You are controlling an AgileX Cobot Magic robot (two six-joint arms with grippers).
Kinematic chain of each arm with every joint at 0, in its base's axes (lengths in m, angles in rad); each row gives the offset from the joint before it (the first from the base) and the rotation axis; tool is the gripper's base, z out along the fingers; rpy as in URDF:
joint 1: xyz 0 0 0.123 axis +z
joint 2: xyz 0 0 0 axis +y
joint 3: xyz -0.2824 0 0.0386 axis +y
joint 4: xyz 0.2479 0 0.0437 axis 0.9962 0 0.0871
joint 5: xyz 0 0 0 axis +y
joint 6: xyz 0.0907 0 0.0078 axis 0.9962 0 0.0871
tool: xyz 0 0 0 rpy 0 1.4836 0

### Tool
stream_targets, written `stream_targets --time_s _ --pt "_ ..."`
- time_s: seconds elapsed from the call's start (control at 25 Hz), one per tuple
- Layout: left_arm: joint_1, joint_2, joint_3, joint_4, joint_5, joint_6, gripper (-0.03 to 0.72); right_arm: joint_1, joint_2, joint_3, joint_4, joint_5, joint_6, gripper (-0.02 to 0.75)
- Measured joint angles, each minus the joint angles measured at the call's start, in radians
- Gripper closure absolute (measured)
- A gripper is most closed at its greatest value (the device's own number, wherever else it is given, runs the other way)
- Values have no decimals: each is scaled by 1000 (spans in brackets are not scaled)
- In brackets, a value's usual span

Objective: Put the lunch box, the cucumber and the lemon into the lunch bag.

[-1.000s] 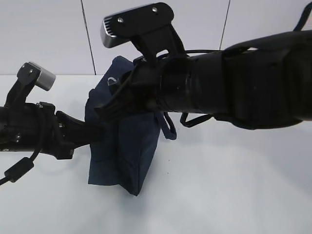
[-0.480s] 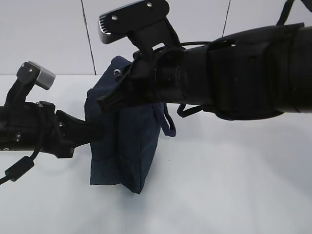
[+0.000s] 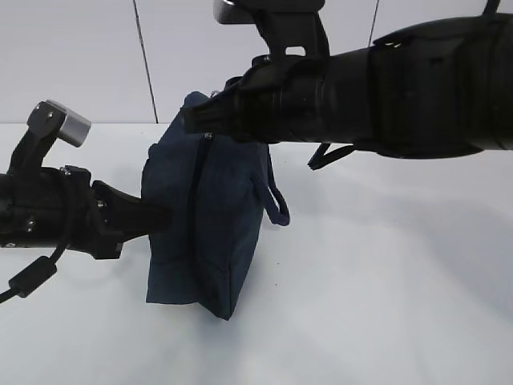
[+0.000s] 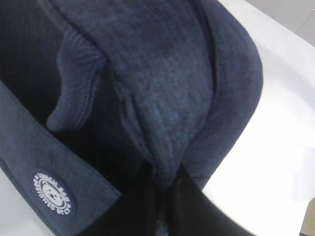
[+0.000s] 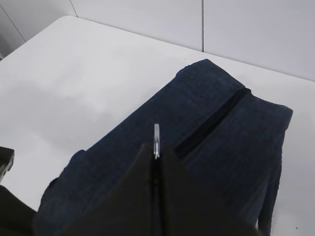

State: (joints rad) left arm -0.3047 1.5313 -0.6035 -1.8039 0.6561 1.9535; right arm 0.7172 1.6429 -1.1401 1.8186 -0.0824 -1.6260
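Observation:
The navy lunch bag (image 3: 224, 224) stands upright on the white table. A black zipper (image 3: 192, 208) runs down the side that faces the exterior view. My right gripper (image 3: 192, 124) is at the bag's top, shut on the silver ring pull (image 5: 156, 133), whose tip sticks out between the fingers. My left gripper (image 3: 164, 218) is at the bag's left side, shut on a fold of the lunch bag's fabric (image 4: 165, 162). The lunch box, the cucumber and the lemon are out of view.
The right arm (image 3: 401, 88) spans the upper right of the exterior view and hides the table behind it. A loop handle (image 3: 276, 204) hangs off the bag's right side. A round white logo patch (image 4: 52, 193) sits on the bag. Bare white table (image 3: 385, 281) lies to the right.
The right gripper has drawn back to the right, carrying the ring pull. The zipper line now shows below it. The left arm has not moved.

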Motion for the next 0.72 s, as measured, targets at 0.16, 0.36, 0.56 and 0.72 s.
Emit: stream_targets --time_s 0.16,0.36,0.56,0.72 --pt "0 0 0 0 0 0 691 -48 24 -4 -2 57 46 730" --pt "0 0 0 2 0 0 691 -78 83 -41 -6 93 71 730" --pt "0 0 0 2 0 0 691 -84 138 -105 -7 99 75 730" --pt "0 0 0 2 -2 0 691 -104 166 -149 -9 102 75 730"
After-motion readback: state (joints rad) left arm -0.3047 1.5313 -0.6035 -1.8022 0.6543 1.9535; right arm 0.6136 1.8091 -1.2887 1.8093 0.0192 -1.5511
